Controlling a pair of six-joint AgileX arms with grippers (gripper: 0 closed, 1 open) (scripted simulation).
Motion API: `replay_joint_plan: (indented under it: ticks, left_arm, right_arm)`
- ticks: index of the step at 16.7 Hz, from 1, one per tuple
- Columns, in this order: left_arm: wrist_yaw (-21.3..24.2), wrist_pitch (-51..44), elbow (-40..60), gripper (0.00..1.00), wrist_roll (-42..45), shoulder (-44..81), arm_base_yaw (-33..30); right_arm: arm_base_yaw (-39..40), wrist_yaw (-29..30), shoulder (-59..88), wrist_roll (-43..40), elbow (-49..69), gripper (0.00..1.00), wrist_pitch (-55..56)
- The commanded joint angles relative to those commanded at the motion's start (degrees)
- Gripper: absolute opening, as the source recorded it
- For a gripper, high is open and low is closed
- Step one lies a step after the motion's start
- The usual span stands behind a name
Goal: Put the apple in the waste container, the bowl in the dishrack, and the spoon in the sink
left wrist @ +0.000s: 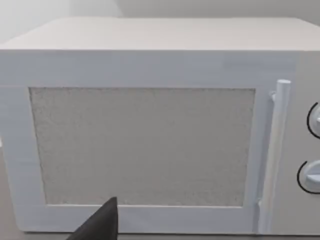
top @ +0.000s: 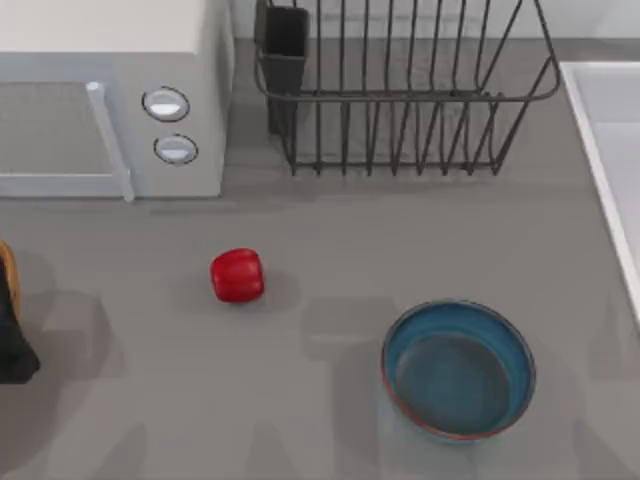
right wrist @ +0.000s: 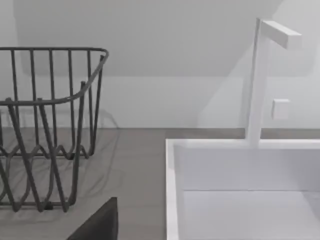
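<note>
A dark part of the left gripper [left wrist: 97,225] juts into the left wrist view, facing the closed door of the microwave [left wrist: 145,145]. Whether it is released or clenched cannot be told. In the top view the left arm [top: 12,340] sits at the table's far left edge, dark, holding nothing that can be seen.

A dark part of the right gripper [right wrist: 97,225] shows in the right wrist view, low over the grey table [right wrist: 135,165]. It looks toward the gap between the dishrack [right wrist: 45,125] and the sink [right wrist: 172,190]. Its state cannot be told either.

The apple [top: 237,275] lies on the table [top: 320,420] left of centre. It is in front of the microwave [top: 110,100] and well apart from the left arm.

The bowl [top: 458,368] stands upright and empty at the front right, well apart from the apple. It is blue with a reddish-brown rim.

The dishrack [top: 400,95] stands at the back, just right of the microwave. Its wire basket is empty and a dark utensil cup [top: 285,45] sits at its back left corner.

The sink [top: 610,150] runs along the table's right edge, its pale raised rim near the dishrack's right end. In the right wrist view a white faucet [right wrist: 255,85] rises from the basin's far rim.

The microwave's two round knobs [top: 166,104] and bar handle [top: 110,140] face the front of the table.
</note>
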State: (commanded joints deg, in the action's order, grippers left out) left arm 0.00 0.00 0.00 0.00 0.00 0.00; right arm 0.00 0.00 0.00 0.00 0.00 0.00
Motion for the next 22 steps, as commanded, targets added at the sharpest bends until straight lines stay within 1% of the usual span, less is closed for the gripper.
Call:
replay_joint_plan:
  ticks: [3, 5, 7, 9, 12, 19, 22]
  left_arm:
    - [0.1, -0.4, 0.6, 1.0, 0.3, 0.6, -0.2]
    - [0.3, -2.5, 3.5, 1.0, 1.6, 3.5, -1.2]
    - [0.5, -6.2, 8.8, 1.0, 4.0, 8.8, -2.7]
    - [0.7, -11.1, 16.2, 1.0, 7.2, 16.6, -4.6]
    - [1.0, -20.3, 29.6, 1.0, 13.1, 32.6, -8.0]
    - [1.8, -45.6, 63.5, 1.0, 28.9, 79.3, -17.3]
    - [2.1, -55.4, 76.9, 1.0, 35.3, 96.3, -21.0]
  right_arm:
    - [0.0, 0.0, 0.0, 0.0, 0.0, 1.0, 0.0]
    - [0.0, 0.0, 0.0, 0.0, 0.0, 1.0, 0.0]
    - [0.0, 0.0, 0.0, 0.0, 0.0, 1.0, 0.0]
    - [0.0, 0.0, 0.0, 0.0, 0.0, 1.0, 0.0]
    - [0.0, 0.0, 0.0, 0.0, 0.0, 1.0, 0.0]
    - [0.0, 0.0, 0.0, 0.0, 0.0, 1.0, 0.0]
    - [0.0, 0.0, 0.0, 0.0, 0.0, 1.0, 0.0]
